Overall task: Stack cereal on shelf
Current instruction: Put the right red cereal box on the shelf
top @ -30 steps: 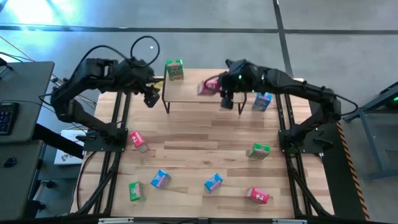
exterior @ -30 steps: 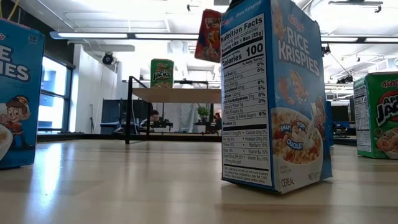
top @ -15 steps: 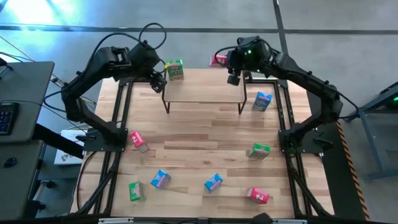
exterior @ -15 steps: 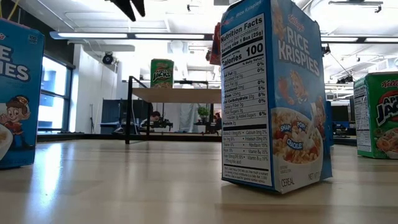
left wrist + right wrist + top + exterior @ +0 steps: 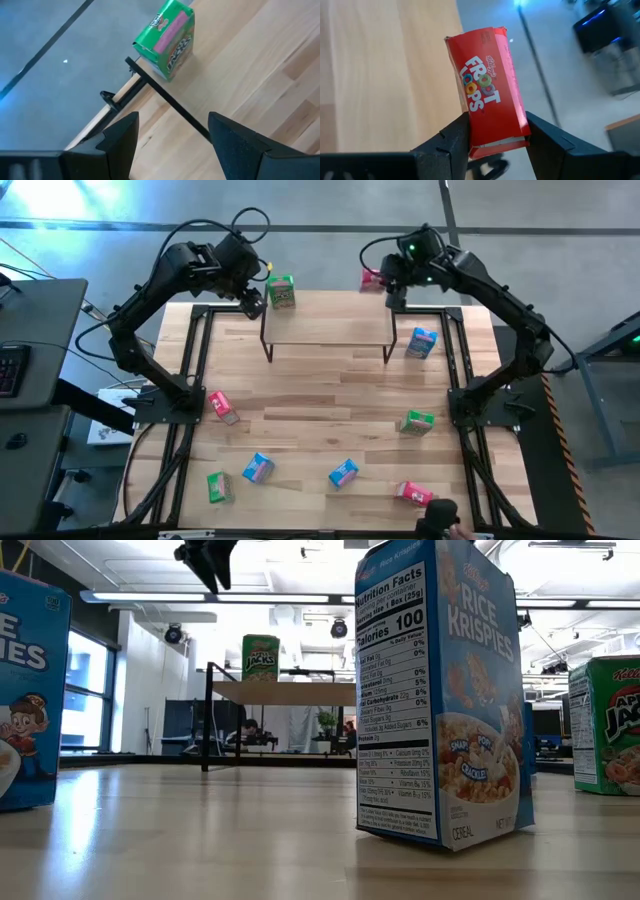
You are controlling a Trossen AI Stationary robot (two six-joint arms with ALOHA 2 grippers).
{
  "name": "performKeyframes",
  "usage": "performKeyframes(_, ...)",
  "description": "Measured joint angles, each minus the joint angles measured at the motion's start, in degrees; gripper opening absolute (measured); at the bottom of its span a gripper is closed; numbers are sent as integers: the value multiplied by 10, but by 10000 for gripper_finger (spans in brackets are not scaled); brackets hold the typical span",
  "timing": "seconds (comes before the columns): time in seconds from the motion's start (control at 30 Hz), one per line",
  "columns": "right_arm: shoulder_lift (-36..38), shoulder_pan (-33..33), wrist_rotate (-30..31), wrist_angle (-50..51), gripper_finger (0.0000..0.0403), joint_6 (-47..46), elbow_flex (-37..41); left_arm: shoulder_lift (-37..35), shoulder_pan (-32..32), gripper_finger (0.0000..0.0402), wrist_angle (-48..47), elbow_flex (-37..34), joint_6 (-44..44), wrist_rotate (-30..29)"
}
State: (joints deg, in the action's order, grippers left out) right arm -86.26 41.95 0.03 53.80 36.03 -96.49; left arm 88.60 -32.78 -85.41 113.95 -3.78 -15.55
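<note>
One green Apple Jacks box (image 5: 281,291) stood on the shelf (image 5: 330,330) at its 10 o'clock corner — the left gripper (image 5: 254,303) hovered beside it, fingers spread, empty. Right gripper (image 5: 391,278) pinched a red Froot Loops box (image 5: 487,106) at 1 o'clock.

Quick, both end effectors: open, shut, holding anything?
Left end effector: open, empty, above the shelf's left end.
Right end effector: shut on a red cereal box.
</note>
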Motion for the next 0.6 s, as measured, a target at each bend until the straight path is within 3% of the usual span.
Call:
performKeyframes(0.23,0,24,-71,39,158,-21,0,0,4,230,0,0,6,2)
performKeyframes(0.6,-1,29,-92,58,158,-30,24,0,34,230,0,0,29,21)
